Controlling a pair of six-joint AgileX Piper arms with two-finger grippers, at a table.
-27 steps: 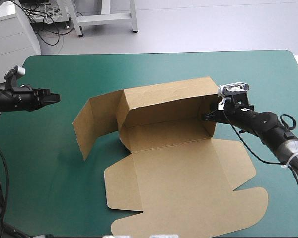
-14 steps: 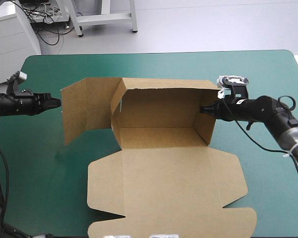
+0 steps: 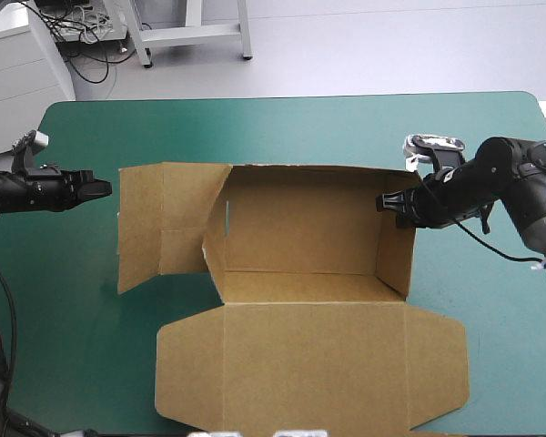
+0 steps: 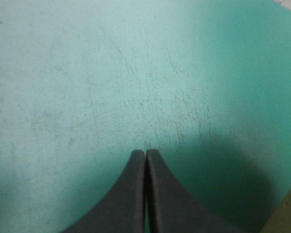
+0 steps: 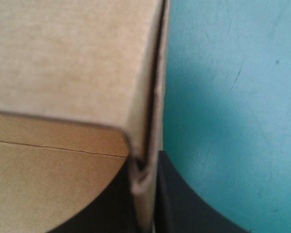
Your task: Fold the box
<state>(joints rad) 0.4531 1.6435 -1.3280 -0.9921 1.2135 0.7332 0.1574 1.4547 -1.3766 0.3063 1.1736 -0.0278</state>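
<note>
Cardboard box [image 3: 300, 237] mid-table, half built — back wall and right wall up, left panel swung outward and untucked, lid lying flat toward the near edge. My right gripper [image 3: 393, 202] is pinched nearly closed on the right wall's top edge, with the board sandwiched between its fingers. Left gripper [image 3: 98, 188] is closed on nothing, hovering over bare teal-green cover [image 3: 282, 127] near the loose panel, not touching it. Worry: nothing braces the left side, so a tug from the right could drag the whole box or crease that wall — and the raised walls could flop open.
</note>
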